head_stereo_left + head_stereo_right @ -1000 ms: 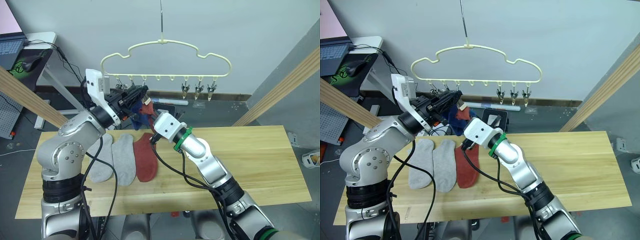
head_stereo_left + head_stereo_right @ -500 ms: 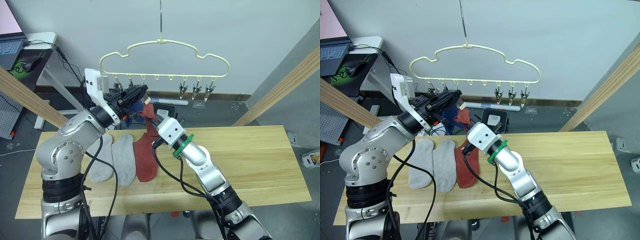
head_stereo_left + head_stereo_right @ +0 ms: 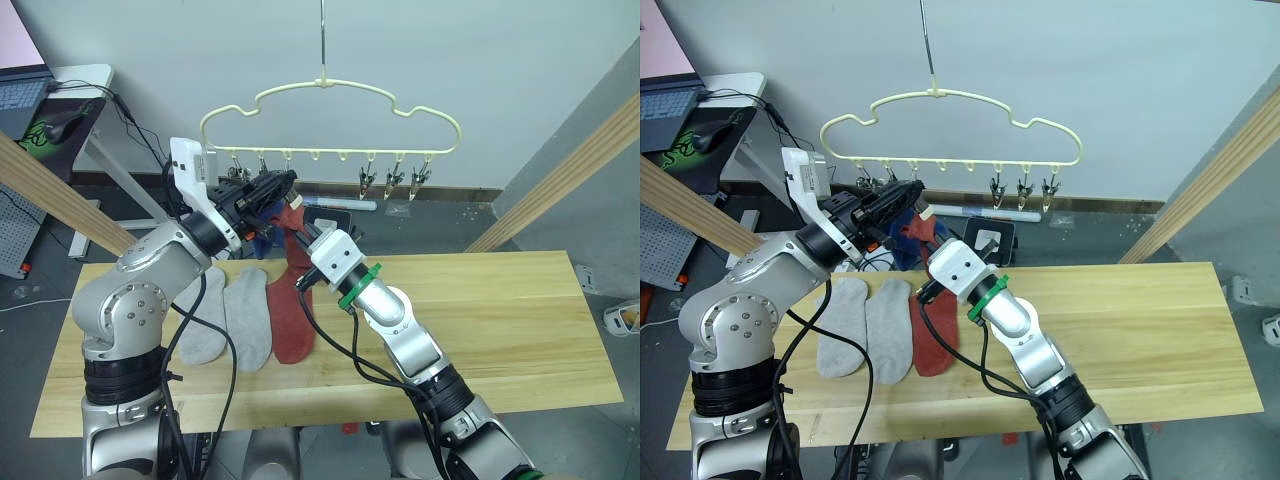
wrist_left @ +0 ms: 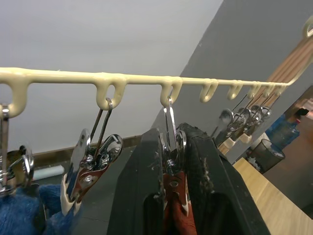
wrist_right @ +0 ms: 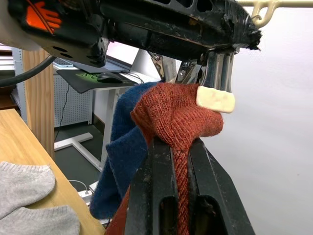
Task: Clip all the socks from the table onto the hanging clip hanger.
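The right gripper (image 5: 181, 161) has barely moved over the last second, holding the rust-red sock (image 5: 176, 115) up at the clip hanger (image 3: 330, 110). A second ago that sock was already up near the clip; now its bunched top sits right under the silver clip (image 4: 170, 147). That means this one is at the clipping point, though the bite itself is not yet confirmed.

The left gripper (image 4: 171, 166) is clamped across that clip, its two black fingers pressing the clip's sides with a small gap left. Red fabric shows between the clip's cream tips in the left wrist view, so the sock looks to be entering the clip. The right gripper is clenched on the sock, fingers drawn nearly together with only the knit between them.

A blue sock (image 5: 120, 152) hangs just beside the red one, already on the hanger; a second one may be with it, but I cannot tell. On the table lie two light grey socks (image 3: 225, 320) side by side and a second rust-red sock (image 3: 292, 320) touching them. So by my reckoning three remain after this one. The next call is easing the left gripper off so the clip shuts on the fabric.
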{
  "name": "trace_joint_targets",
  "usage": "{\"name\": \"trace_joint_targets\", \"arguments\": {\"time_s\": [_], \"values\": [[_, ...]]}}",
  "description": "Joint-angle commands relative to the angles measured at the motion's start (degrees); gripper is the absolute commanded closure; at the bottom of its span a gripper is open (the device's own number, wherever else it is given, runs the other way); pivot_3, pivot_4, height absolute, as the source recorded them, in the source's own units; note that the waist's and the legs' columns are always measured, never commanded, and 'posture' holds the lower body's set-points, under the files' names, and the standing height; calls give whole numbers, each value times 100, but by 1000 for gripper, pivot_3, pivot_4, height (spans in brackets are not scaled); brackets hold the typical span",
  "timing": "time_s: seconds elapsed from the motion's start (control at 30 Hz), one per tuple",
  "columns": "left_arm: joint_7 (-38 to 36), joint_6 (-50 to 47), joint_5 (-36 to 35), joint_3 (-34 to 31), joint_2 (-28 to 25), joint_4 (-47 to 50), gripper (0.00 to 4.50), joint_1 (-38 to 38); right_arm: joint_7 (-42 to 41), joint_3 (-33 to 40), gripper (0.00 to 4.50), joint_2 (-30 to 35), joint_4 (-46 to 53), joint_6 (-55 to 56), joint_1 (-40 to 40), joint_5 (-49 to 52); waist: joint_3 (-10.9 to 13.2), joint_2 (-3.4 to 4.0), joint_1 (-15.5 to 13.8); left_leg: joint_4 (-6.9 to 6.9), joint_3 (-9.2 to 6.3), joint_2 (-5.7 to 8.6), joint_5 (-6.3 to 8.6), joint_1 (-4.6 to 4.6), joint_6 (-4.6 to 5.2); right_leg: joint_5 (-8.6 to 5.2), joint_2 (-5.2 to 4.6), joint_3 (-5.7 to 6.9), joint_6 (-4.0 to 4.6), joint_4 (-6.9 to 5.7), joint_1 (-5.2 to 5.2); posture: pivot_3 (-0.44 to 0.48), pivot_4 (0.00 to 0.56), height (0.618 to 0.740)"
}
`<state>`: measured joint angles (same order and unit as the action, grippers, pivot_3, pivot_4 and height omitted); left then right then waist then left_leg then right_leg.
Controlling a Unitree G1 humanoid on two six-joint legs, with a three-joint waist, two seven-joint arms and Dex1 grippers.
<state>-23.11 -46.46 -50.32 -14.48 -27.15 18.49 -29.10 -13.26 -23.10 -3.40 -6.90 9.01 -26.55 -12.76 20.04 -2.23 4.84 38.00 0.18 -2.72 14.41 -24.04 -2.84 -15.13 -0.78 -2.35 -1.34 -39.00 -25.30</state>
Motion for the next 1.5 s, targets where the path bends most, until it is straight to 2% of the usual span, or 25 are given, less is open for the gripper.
{"name": "trace_joint_targets", "arguments": {"time_s": [0.03,0.17,0.33,0.47,0.5,0.63,0.73,0.87,1.2,1.33,1.5], "values": [[-12,-32,-165,-116,-72,232,4176,16,77,30,4500,-105,76,173,-92,32,0,0,0,0,1,0,0,0,0,0,0,0,0,0,0,-145,351,736],[-46,-30,-250,-170,-76,258,4176,59,96,43,4500,-118,17,196,-136,44,0,0,1,0,1,0,0,0,0,0,0,0,0,0,0,-139,350,736],[-62,-31,-224,-154,-156,243,2489,70,89,51,4500,-123,-42,214,-187,71,0,0,-1,0,0,0,0,0,0,0,-1,0,0,0,0,-134,348,736],[-204,7,-157,-97,-304,395,1454,211,-19,40,4500,-137,-77,172,-203,159,0,0,7,0,1,0,0,0,0,0,-2,0,0,0,0,-131,347,736],[-224,19,-154,-97,-332,427,1454,254,-49,44,4500,-141,-81,149,-197,196,0,0,3,-1,1,0,0,0,0,0,-2,0,0,0,0,-128,346,736],[-316,133,-2,-96,-481,533,1419,447,-164,34,3424,-136,-52,-112,-168,212,0,0,4,-1,0,-1,0,0,0,0,-2,1,0,0,0,-125,346,736],[-408,250,141,-38,-554,605,1419,564,-279,-13,2394,-73,11,-343,-139,152,0,0,-6,0,-2,0,0,0,0,0,-3,1,1,-2,0,-126,344,736],[-596,486,396,-25,-696,767,1419,855,-538,-94,2394,177,498,-945,140,46,-1,0,-7,-1,0,2,0,0,1,0,-6,1,1,-1,0,-129,340,736],[-1360,1321,1083,76,-1131,923,1419,1597,-1478,80,2394,1285,2993,-2717,1373,357,-4,-3,-3,-2,-4,2,0,-1,0,0,-7,6,0,-1,0,-148,308,736],[-1851,1508,1041,38,-1310,974,1419,1813,-1477,569,2394,1502,3697,-3400,1449,573,-7,-5,0,-2,-2,2,-4,2,-6,0,-4,5,0,-5,1,-156,291,736],[-2283,1365,803,137,-1463,986,1419,1711,-1225,1043,2394,1431,4001,-3995,1182,749,-25,-21,1,0,-3,4,-11,1,-15,0,-2,8,0,-5,1,-171,263,736]]}}
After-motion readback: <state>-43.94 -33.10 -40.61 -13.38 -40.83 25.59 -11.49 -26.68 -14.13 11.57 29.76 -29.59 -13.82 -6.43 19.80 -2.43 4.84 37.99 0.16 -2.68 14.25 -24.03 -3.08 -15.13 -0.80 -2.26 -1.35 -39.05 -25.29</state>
